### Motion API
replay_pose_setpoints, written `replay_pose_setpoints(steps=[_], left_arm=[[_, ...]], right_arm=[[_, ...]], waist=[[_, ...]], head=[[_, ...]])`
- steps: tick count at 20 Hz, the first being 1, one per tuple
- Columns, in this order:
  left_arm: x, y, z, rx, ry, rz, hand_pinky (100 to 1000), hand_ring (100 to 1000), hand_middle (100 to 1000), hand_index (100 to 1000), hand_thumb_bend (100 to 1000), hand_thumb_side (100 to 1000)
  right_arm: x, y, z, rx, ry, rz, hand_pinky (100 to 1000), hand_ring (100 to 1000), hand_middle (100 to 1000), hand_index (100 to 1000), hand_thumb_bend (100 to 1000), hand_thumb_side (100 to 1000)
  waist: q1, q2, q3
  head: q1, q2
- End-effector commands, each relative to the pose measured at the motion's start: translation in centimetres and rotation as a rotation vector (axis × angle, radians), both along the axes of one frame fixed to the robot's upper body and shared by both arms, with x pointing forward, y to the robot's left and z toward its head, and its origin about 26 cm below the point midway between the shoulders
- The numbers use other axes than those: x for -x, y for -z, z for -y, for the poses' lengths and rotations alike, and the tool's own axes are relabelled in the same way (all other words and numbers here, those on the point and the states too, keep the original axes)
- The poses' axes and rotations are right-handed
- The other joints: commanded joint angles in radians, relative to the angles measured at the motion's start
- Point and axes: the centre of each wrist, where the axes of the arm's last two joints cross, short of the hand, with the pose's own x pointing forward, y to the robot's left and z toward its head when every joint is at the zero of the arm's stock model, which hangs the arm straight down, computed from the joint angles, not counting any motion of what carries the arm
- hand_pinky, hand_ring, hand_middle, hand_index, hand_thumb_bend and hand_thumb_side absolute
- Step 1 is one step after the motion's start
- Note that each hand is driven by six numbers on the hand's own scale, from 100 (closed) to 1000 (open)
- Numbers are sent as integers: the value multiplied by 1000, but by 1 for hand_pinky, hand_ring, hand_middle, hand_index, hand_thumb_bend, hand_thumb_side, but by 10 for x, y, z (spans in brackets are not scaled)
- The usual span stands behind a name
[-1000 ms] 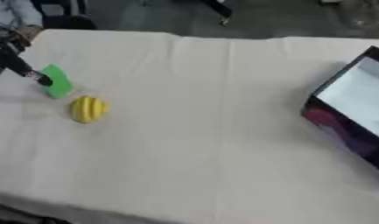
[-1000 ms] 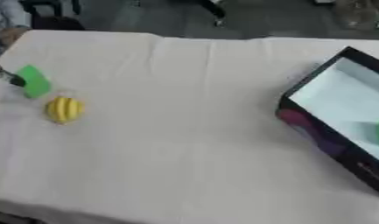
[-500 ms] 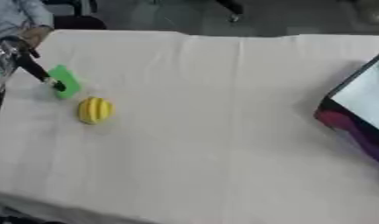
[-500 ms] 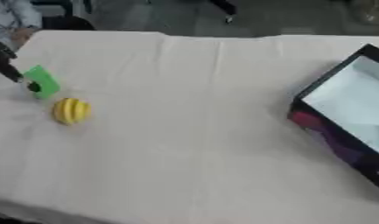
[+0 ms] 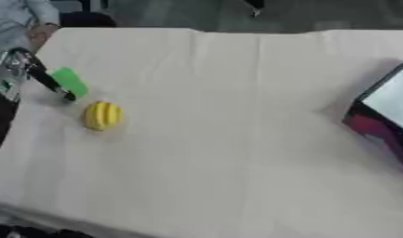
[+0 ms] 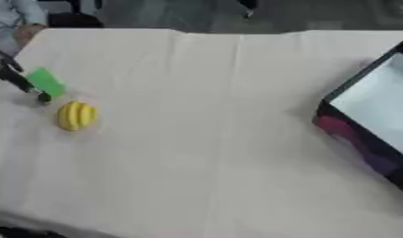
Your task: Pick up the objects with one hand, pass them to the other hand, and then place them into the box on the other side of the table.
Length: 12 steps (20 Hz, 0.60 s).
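We log: left hand (image 5: pixel 29 74) at table's (image 5: pixel 237 139) left edge, fingers pinching green object (image 5: pixel 70 81); yellow ridged object (image 5: pixel 103 115) just beside; box (image 6: pixel 371 111) far right.

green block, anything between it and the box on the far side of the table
Nothing visible blocks the way. The green block sits at the left edge by the left hand, whose finger reaches to it. The yellow ribbed object lies just nearer the camera, off the line. Only bare tablecloth stretches to the box.

Even, soft light; overall blur.
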Motion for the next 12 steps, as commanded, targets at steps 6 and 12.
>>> replay_pose_setpoints(steps=[6, 12], left_arm=[[12, -12, -23, 17, -67, 78, 896, 861, 800, 793, 749, 128], [13, -7, -26, 59, -74, 75, 893, 860, 798, 747, 590, 100]], right_arm=[[4, -13, -2, 35, 14, 39, 1000, 1000, 1000, 1000, 100, 501], [4, -11, -1, 31, 26, 32, 1000, 1000, 1000, 1000, 100, 501]], waist=[[18, 5, -17], [20, 6, -20]], head=[[24, -20], [29, -15]])
